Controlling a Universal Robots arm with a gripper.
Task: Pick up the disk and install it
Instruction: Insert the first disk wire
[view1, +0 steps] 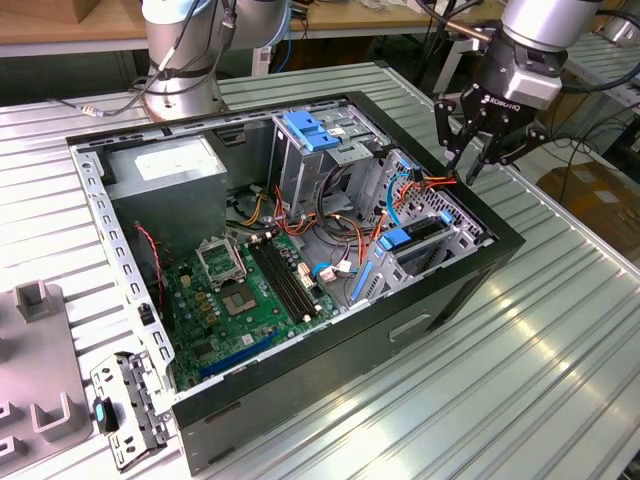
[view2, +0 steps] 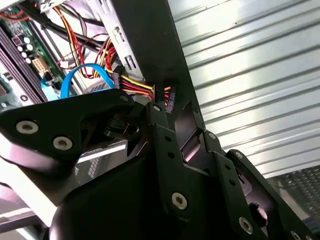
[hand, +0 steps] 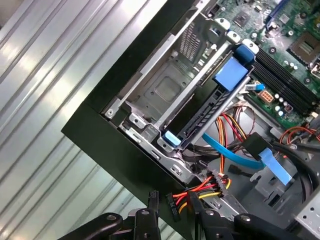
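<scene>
Claw (view1: 461, 170): part-open, empty, above the rim of the computer case (view1: 440, 300). Disk (view1: 418, 238): blue-framed, on edge in the drive cage (hand: 165, 90).

Table (view1: 560, 340): we see ribbed bare metal, shiny.
Case (view1: 330, 375): we note matt black shell, dull grey sheet metal inside.
Disk (view1: 412, 237): smooth blue plastic frame.

The arm (view1: 182, 45) is rounded, silver-grey metal; its gripper (view1: 467, 162) is matte black, dotted with small silver screws (view2: 179, 200).
</scene>
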